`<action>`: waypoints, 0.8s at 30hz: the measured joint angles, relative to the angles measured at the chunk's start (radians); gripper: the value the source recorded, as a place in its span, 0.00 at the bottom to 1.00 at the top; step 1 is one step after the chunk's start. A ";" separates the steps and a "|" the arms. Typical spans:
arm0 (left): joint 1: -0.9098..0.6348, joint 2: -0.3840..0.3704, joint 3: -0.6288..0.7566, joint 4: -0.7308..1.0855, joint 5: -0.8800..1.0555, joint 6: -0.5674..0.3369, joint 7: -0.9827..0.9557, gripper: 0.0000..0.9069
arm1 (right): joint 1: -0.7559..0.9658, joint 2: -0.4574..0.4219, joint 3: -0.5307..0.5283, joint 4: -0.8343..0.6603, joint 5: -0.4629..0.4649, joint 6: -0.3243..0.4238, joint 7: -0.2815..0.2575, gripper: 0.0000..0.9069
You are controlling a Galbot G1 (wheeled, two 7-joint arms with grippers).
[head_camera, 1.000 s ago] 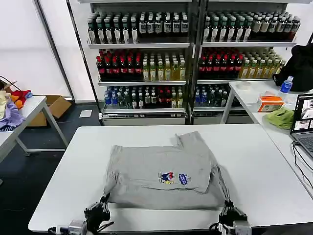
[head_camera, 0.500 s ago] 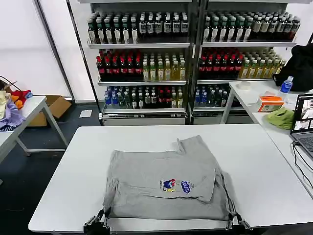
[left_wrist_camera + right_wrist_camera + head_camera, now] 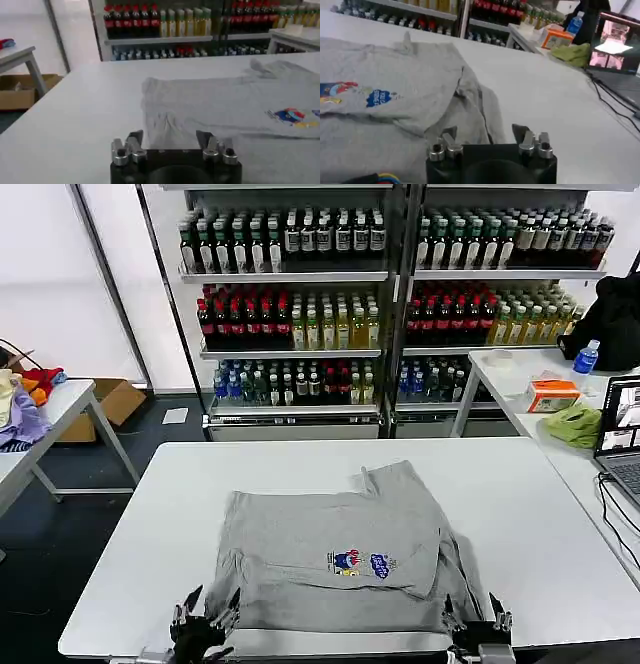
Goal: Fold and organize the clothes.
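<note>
Shirt: a light grey shirt (image 3: 335,559) is lying folded on the white table (image 3: 530,524), near its front edge, with the small multicoloured chest print (image 3: 358,563) facing up.
Left gripper: the left gripper (image 3: 205,616) is sitting at the shirt's near left corner, its fingers spread wide and gripping nothing.
Right gripper: the right gripper (image 3: 476,617) is sitting at the near right corner, fingers likewise apart and empty.
Background: shelves of bottles (image 3: 390,294) are standing beyond the table.

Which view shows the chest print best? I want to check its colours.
The right wrist view: the chest print lies near on the grey shirt, though cut at the left edge. The head view shows it small; the left wrist view also cuts it at the edge.
</note>
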 measured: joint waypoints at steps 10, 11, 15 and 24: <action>-0.107 0.022 -0.006 0.059 -0.040 0.033 0.005 1.00 | 0.162 0.026 -0.019 -0.118 -0.002 -0.008 -0.008 1.00; -0.117 0.024 -0.006 0.066 -0.044 0.036 0.006 1.00 | 0.181 0.029 -0.023 -0.131 -0.003 -0.009 -0.008 1.00; -0.155 0.034 -0.006 0.085 -0.059 0.050 0.006 1.00 | 0.252 0.042 -0.038 -0.185 -0.002 -0.010 -0.006 1.00; -0.242 0.060 -0.005 0.132 -0.087 0.084 0.006 1.00 | 0.418 0.085 -0.063 -0.315 0.023 -0.012 0.010 1.00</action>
